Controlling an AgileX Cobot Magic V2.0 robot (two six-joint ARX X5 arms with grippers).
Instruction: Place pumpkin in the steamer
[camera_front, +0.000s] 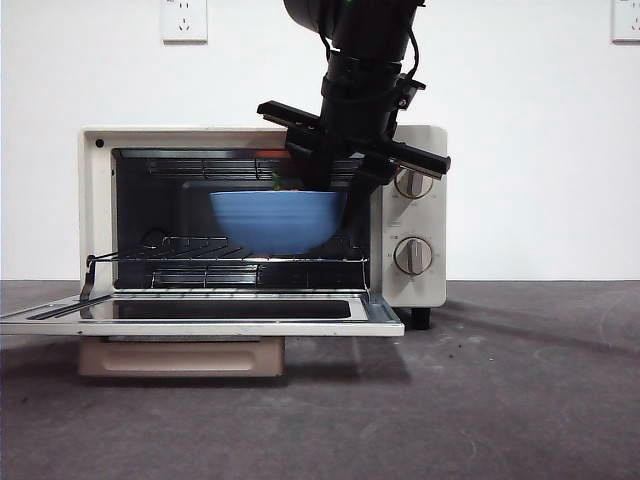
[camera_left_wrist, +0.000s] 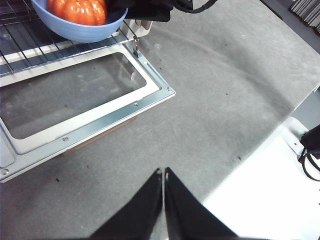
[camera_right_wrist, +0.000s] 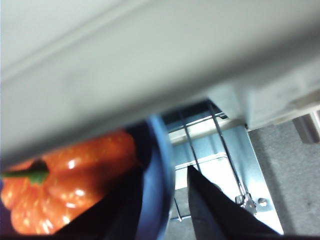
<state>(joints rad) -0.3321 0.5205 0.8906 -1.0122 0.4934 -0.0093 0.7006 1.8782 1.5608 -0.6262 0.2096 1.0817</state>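
Door (camera_front: 200, 310) of steamer (camera_front: 425, 270) down. Right gripper (camera_right_wrist: 165, 200) part open around bowl (camera_front: 277, 220) rim, pumpkin (camera_left_wrist: 77, 10) inside, on rack (camera_left_wrist: 30, 42). Left gripper (camera_left_wrist: 163, 175) closed, empty. Risk: retreating snags rim, tips bowl.

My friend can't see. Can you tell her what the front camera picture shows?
A blue bowl sits on the rack inside the open steamer, its rim between the open fingers of the right end effector reaching down from above. The steamer's door lies flat, open toward the camera.
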